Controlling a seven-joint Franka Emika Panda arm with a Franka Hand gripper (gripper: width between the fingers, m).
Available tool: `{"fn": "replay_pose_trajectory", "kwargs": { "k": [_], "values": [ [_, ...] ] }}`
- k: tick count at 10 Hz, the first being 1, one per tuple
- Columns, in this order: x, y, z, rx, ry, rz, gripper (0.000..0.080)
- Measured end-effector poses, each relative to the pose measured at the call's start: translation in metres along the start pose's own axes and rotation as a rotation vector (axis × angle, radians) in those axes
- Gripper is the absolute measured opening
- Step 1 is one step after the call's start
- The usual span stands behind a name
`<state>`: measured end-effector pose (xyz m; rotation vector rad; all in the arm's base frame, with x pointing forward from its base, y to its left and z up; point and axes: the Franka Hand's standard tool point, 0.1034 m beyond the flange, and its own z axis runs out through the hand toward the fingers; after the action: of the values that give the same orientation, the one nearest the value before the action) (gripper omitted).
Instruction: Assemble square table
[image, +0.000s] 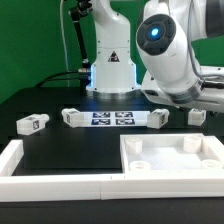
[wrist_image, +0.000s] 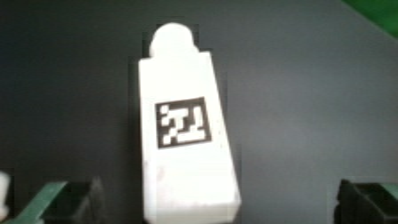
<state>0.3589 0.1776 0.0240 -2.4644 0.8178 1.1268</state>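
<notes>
The white square tabletop, with a raised rim and corner holes, lies at the front on the exterior view's right. Several short white legs with tags lie on the dark table: one leg far left, a second leg beside the marker board, a third leg and a fourth leg on the right. In the wrist view one tagged leg lies lengthwise, its near end between my fingertips. My gripper is open and touches nothing; its fingers stand on either side of the leg.
The marker board lies mid-table in front of the robot base. Low white border strips run along the left and front edges. The arm's bulky links hang over the right side and hide the hand there.
</notes>
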Motion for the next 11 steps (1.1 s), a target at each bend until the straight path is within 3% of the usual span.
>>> {"fn": "replay_pose_trajectory", "kwargs": {
  "k": [1,10,11],
  "values": [
    [0.002,0.004,0.005,0.061,-0.037,-0.068,0.0649],
    [0.003,0.007,0.017,0.053,-0.074,-0.037,0.0649],
    [0.003,0.008,0.017,0.054,-0.074,-0.036,0.0527]
  ]
}}
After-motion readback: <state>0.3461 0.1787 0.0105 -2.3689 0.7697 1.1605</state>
